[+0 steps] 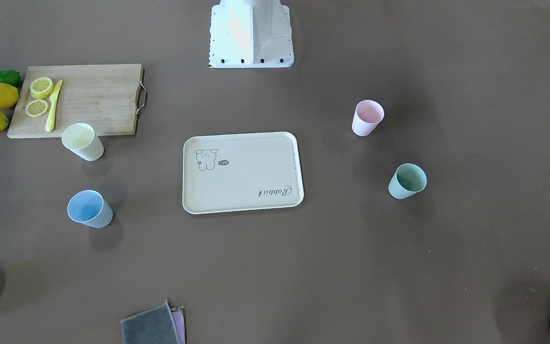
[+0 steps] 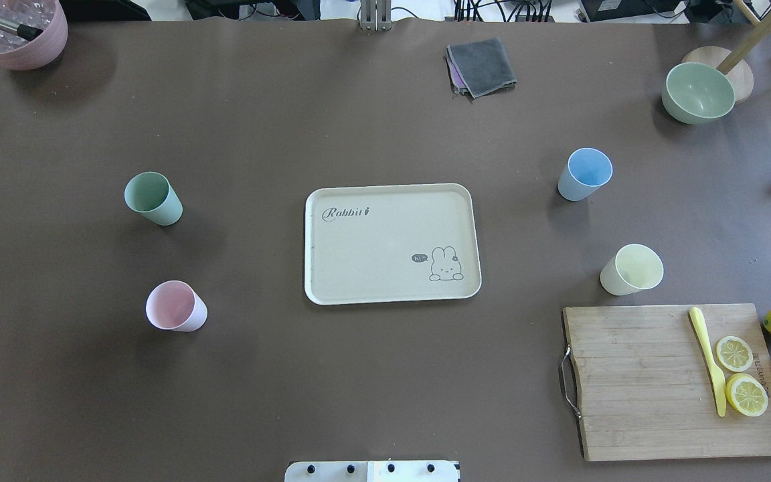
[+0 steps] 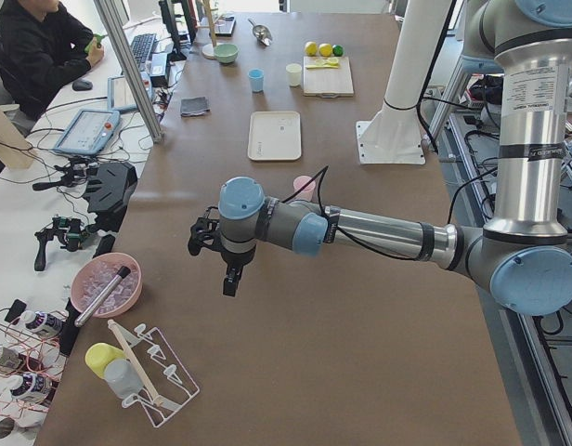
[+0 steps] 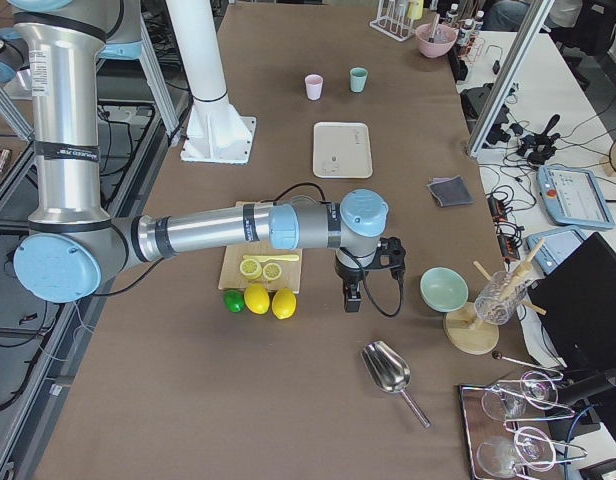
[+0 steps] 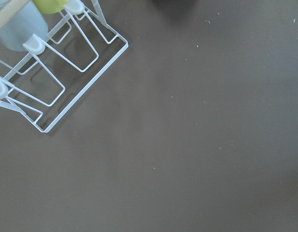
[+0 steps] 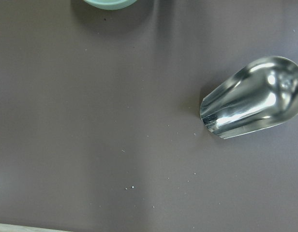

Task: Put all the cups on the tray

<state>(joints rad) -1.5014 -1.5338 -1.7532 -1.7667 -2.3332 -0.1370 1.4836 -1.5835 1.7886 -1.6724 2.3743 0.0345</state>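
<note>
Four cups (image 2: 175,306) stand round the bare tray (image 2: 332,294), far beyond the left fingers (image 3: 229,282) and right fingers (image 4: 350,297), whose opening I cannot tell. Best to take the nearest cup first, pinching its rim from above and keeping it upright.

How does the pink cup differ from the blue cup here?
The pink cup stands to the robot's left of the tray, nearer the robot; the blue cup stands to its right, farther out. Colour differs, pink against light blue. Both are upright, empty, equal in size and off the tray.
</note>
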